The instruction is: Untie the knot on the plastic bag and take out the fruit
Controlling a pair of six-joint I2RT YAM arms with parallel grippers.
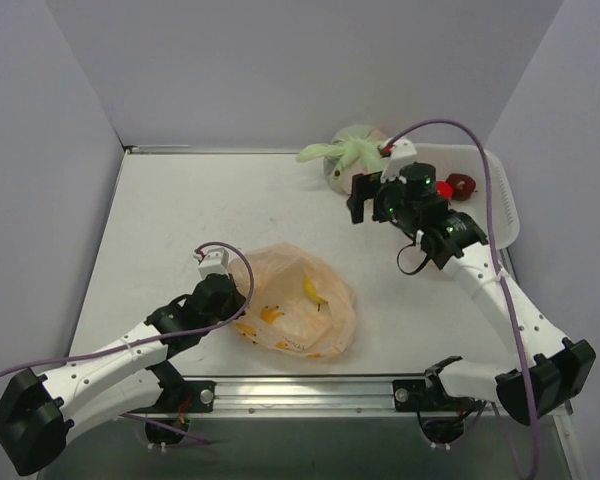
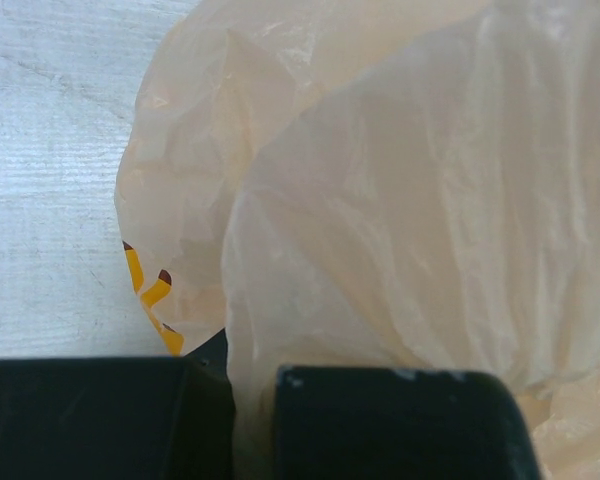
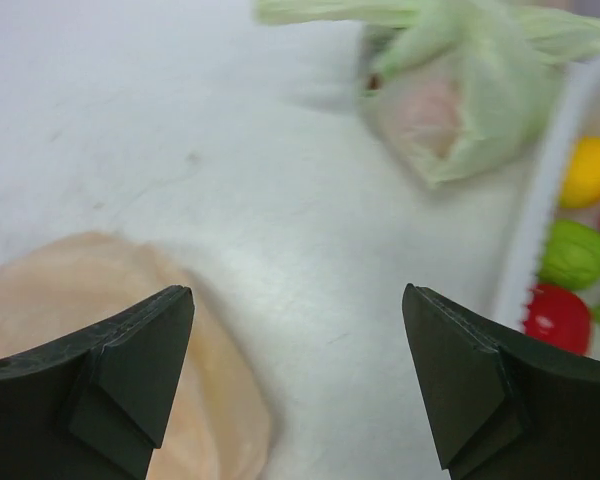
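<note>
The peach-orange plastic bag (image 1: 305, 305) with yellow prints lies slack on the table at front centre. My left gripper (image 1: 228, 298) is at its left edge, shut on a fold of the film (image 2: 252, 400) pinched between the black fingers (image 2: 380, 420). I cannot make out the knot. My right gripper (image 1: 365, 198) is open and empty, held above the table at the back right, apart from the bag (image 3: 100, 310). Yellow (image 3: 590, 168), green (image 3: 575, 255) and red (image 3: 555, 320) fruit lie in a white tray. A yellow fruit shows inside the bag.
A tied pale green bag (image 1: 350, 152) with something pinkish inside (image 3: 430, 110) sits at the back, just beyond my right gripper. The white tray (image 1: 505, 205) stands along the right wall, its rim (image 3: 535, 230) beside my right finger.
</note>
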